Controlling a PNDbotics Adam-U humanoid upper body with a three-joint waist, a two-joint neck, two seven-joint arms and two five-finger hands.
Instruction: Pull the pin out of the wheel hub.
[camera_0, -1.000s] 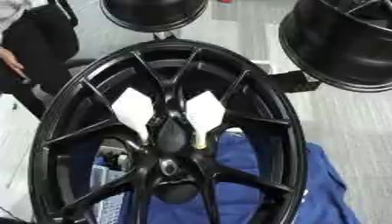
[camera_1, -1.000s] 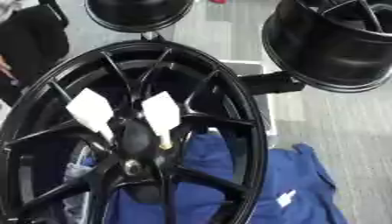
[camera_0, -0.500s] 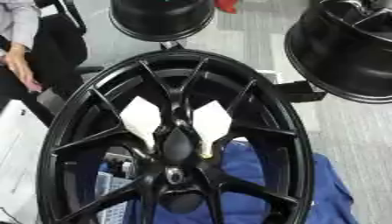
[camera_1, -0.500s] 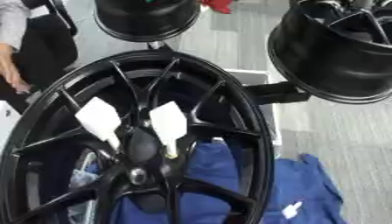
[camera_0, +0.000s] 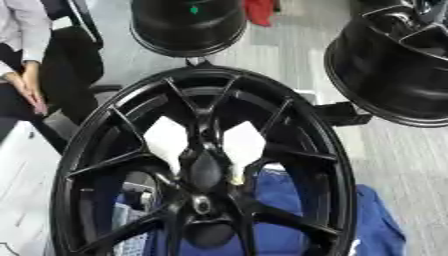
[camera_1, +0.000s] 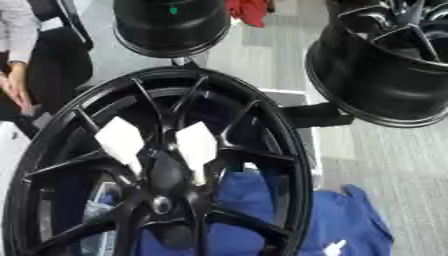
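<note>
the pin (camera_0: 236, 176), a small pale yellowish sliver, shows just right of and above the round silver centre bore (camera_0: 201, 204) of the large black multi-spoke alloy wheel hub (camera_0: 79, 150), which fills the lower middle of both eye views. a dark rounded shape (camera_0: 206, 170) lies over the spokes just above the bore; whether it is one of the robot's hands cannot be determined, so the state of either hand cannot be stated.

risks from this position:
- the pin is thin and sits close against a black spoke. a pinch that lands on the spoke instead of the pin would probably slip off.
- a pull at an angle to the pin's axis could bind it in its hole.
- the hub stands tilted over a crumpled blue cloth (camera_1: 350, 220). a sideways pull could shift or rock it.

view differences:
- the right eye view shows more of the blue cloth and a white patch (camera_1: 334, 247) on it near the lower edge.
- the left eye view shows the pin more clearly.
</note>
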